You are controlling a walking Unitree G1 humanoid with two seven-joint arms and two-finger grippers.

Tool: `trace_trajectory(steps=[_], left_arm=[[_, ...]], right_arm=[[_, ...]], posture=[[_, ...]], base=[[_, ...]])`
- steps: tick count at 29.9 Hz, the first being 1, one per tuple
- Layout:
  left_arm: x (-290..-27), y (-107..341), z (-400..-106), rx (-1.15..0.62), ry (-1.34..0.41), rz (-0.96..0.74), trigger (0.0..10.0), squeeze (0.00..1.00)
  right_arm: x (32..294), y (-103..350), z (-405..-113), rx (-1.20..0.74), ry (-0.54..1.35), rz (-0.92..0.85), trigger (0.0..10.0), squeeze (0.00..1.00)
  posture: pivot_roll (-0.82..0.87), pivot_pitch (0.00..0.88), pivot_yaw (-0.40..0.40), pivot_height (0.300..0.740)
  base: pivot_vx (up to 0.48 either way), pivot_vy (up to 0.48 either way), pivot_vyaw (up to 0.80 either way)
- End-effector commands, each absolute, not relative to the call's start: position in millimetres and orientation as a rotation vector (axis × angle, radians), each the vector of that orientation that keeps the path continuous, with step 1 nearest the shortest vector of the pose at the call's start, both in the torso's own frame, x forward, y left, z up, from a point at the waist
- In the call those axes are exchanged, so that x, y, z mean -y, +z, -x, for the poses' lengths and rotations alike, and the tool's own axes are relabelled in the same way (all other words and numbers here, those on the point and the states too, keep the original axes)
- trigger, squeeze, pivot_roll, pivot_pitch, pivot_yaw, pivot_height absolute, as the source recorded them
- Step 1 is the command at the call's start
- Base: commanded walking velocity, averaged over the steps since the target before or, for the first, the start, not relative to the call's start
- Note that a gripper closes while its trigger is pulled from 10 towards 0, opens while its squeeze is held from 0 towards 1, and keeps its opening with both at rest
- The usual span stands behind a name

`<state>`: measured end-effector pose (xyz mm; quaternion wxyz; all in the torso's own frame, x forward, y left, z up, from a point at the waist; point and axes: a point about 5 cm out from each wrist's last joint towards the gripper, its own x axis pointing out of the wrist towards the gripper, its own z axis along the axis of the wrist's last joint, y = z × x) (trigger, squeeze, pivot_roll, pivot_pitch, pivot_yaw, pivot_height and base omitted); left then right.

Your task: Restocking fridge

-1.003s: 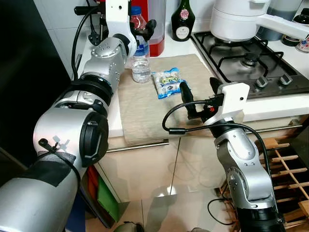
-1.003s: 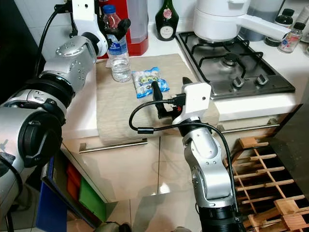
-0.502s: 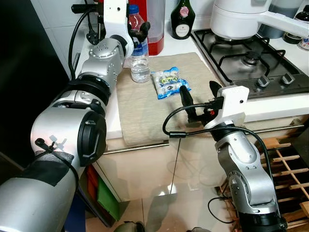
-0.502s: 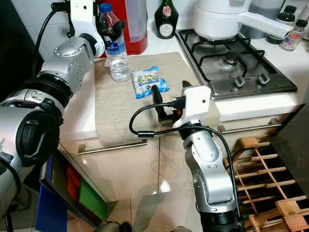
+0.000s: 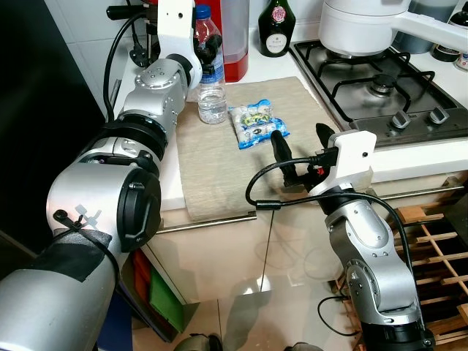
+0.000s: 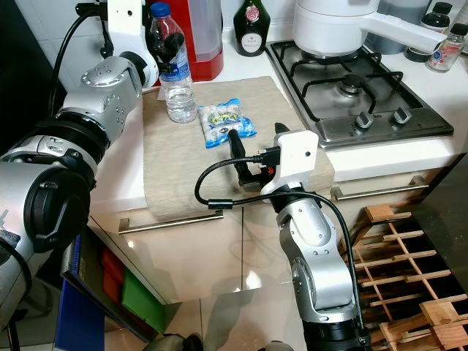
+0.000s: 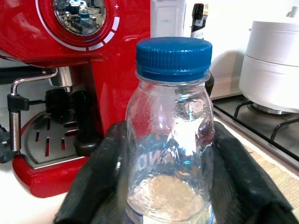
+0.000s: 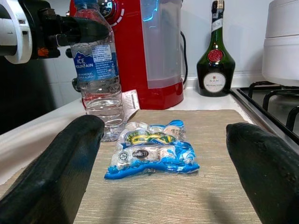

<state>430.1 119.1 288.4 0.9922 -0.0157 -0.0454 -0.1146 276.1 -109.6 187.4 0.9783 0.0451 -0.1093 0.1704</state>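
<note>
While the left claw [image 6: 167,45] grips the water bottle [image 6: 174,73], the right claw [image 5: 300,142] gapes before the snack packet [image 5: 256,123].

— Background?
— Red coffee machine [image 6: 196,36] at the back of the white table [image 6: 124,175], dark green bottle [image 6: 249,33] beside it, beige mat [image 6: 183,164] in front.
— Right side?
— Gas hob [image 6: 358,95] with a white appliance [image 6: 333,25] on it — wooden rack [image 6: 409,248] on the floor below.
</note>
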Motion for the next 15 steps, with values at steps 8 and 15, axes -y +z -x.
trace_trajectory(steps=[8, 15], left_arm=[[-127, 293, -430, 0.108, -0.235, 0.049, 0.0, 0.0], [-133, 320, -428, 0.238, -0.25, 0.041, 0.0, 0.0]], right_arm=[[105, 189, -280, 0.221, 0.381, -0.105, 10.0, 1.0], [106, 190, -286, 0.232, 0.36, -0.105, 10.0, 1.0]], posture=[[-0.23, 0.0, 0.11, 0.74], [-0.22, 0.0, 0.107, 0.74]], base=[[0.0, 0.0, 0.0], [0.0, 0.0, 0.0]])
